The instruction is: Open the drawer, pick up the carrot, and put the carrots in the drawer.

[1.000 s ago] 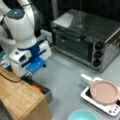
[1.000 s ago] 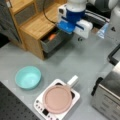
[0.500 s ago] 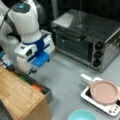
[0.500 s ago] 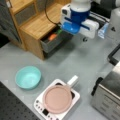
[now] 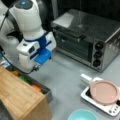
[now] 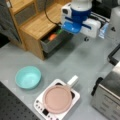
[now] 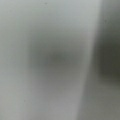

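Both front views show the pincer (image 5: 37, 67) (image 6: 86, 38) hanging over the grey counter (image 5: 67, 82); whether it is apart or together cannot be told. Beside it, the drawer (image 6: 53, 41) stands open, carrot (image 6: 52, 37) inside.

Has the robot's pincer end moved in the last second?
Yes. The arm's head has drifted toward the front view's right, away from the open drawer, where the carrot lies.

Orange carrot (image 6: 52, 37) in dark grey drawer (image 6: 55, 42), teal bowl (image 6: 28, 77), pink pan (image 6: 57, 99), silver toaster oven (image 5: 87, 40)
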Tool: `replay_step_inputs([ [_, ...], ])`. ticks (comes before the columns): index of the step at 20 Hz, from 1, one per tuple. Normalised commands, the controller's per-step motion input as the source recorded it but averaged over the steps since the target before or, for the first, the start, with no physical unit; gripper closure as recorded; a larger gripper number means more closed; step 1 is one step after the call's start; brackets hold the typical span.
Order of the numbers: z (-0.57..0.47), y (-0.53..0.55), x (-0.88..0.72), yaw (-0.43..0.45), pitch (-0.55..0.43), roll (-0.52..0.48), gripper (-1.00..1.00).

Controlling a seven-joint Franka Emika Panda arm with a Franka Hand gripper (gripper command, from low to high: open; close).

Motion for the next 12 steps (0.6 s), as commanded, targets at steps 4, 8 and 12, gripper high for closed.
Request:
replay_step_inputs([
  [4, 0.37, 0.3, 0.23, -0.199, 0.109, 0.145, -1.0],
  [8, 0.27, 0.22, 0.24, -0.108, 0.136, 0.067, -1.0],
  [12, 0.15, 0.16, 0.25, -0.019, 0.149, 0.052, -1.0],
])
